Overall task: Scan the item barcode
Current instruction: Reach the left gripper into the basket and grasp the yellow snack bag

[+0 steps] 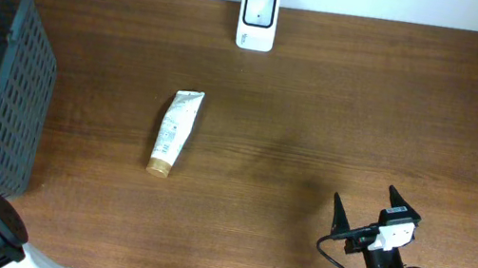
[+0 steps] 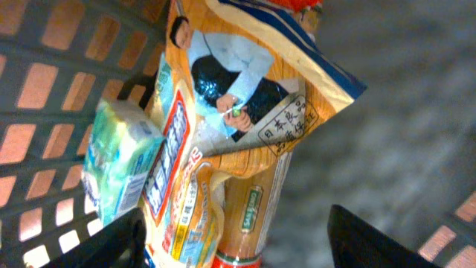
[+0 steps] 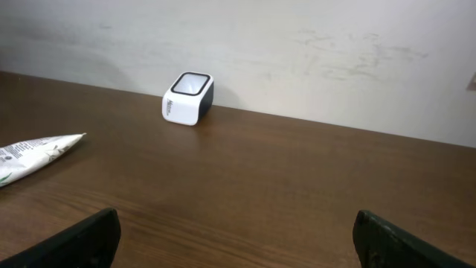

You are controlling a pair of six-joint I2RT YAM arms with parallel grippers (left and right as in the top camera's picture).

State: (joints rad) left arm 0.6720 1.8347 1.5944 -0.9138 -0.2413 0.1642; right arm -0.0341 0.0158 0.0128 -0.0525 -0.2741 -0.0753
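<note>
Jaws spread; your left gripper (image 2: pixel 236 214) straddles the snack bag (image 2: pixel 223 112) in the basket (image 2: pixel 44 82), seemingly ready to pinch; right gripper (image 1: pixel 365 193) idle, also spread.

The overhead view was evenly and softly lit. A faint, diffuse shadow was seen on the table (image 1: pixel 321 99) right of centre, and the white scanner (image 1: pixel 258 20) at the top edge was nearly washed out. The left wrist view was dim and soft throughout: the packet (image 2: pixel 223 112) was slightly blurred, and orange gaps glowed in the basket (image 2: pixel 44 89) mesh at the left. In the right wrist view the wall (image 3: pixel 312 45) was flatly lit, and the jaws in the lower corners were left dark and unfocused.
</note>
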